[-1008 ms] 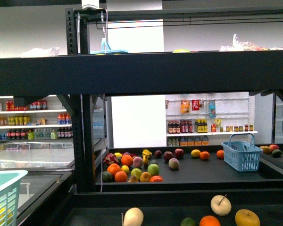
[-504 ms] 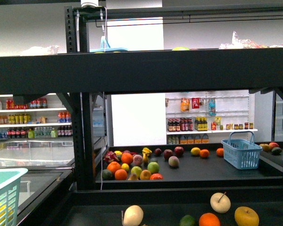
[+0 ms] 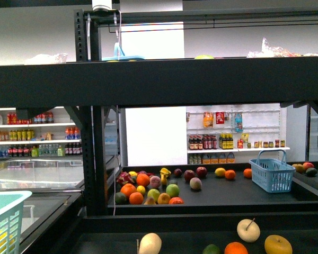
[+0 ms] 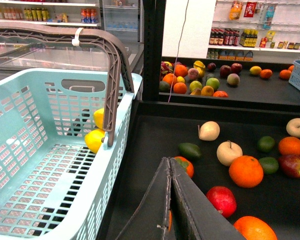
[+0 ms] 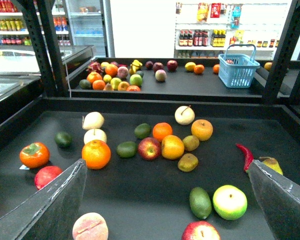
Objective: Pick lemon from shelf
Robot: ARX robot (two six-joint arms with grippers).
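Observation:
The black shelf (image 3: 159, 82) fills the front view, and neither gripper shows there. Its near tier (image 5: 140, 200) holds scattered fruit. No clear lemon shows among it. A small yellow fruit (image 5: 190, 66) on the far tier, beside an orange one, may be a lemon. Two lemons (image 4: 95, 140) lie in the teal basket (image 4: 35, 165) against its wall. My left gripper (image 4: 169, 161) is shut and empty above the near tier, next to the basket. Over the near tier my right gripper (image 5: 166, 162) stands wide open with nothing between its fingers.
A pile of fruit (image 3: 148, 190) and a blue basket (image 3: 272, 172) sit on the far tier. Black upright posts (image 3: 98, 159) frame the tiers. White wall shelves with bottles (image 3: 233, 143) stand behind. Glass freezer lids (image 3: 37, 174) lie to the left.
The front view dipped a little and came back up. Fruit and baskets have not moved.

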